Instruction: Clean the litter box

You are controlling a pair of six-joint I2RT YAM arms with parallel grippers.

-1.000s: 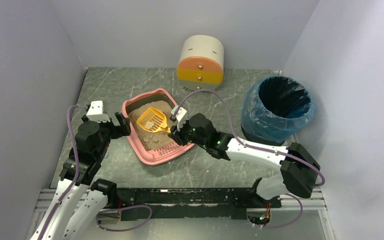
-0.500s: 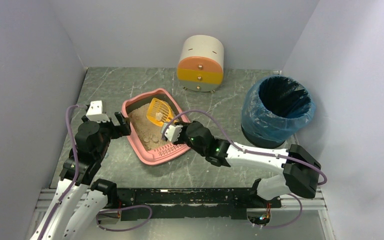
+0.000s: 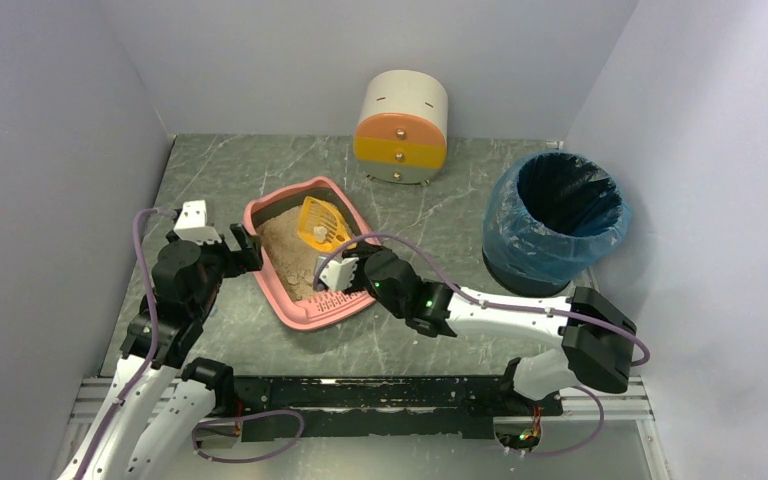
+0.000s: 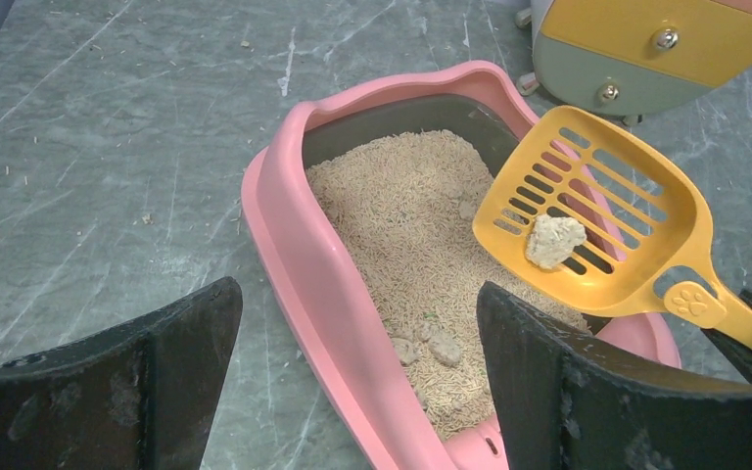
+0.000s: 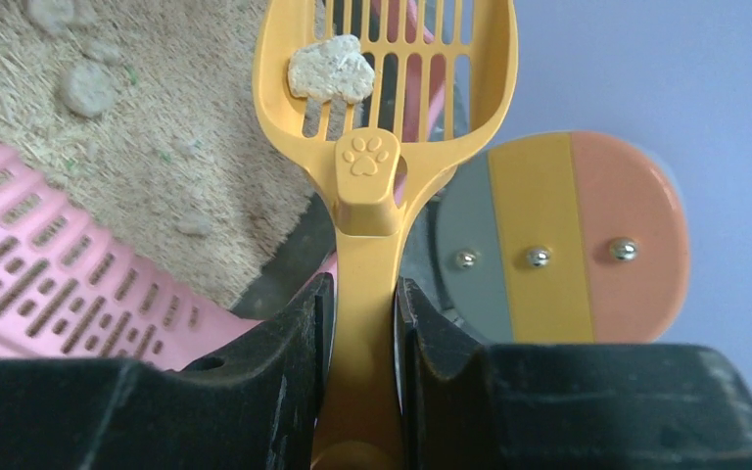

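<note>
Pink litter box (image 4: 294, 245) is laid lengthwise near-to-far, its slotted ledge (image 5: 29, 274) nearest the arms, and is filled with beige grains. Yellow scoop (image 5: 364, 196) is clamped by the right gripper (image 5: 362, 294). Nothing is held by the wide-spread left gripper (image 4: 357, 294).

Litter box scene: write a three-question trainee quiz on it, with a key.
1. True or false: the right gripper is shut on the yellow scoop's handle.
2. What lies in the scoop, above the litter box? A) one clump B) nothing C) a screw
3. Which gripper is open and holding nothing?

Key: 1 true; 2 A; 3 the left gripper.
</note>
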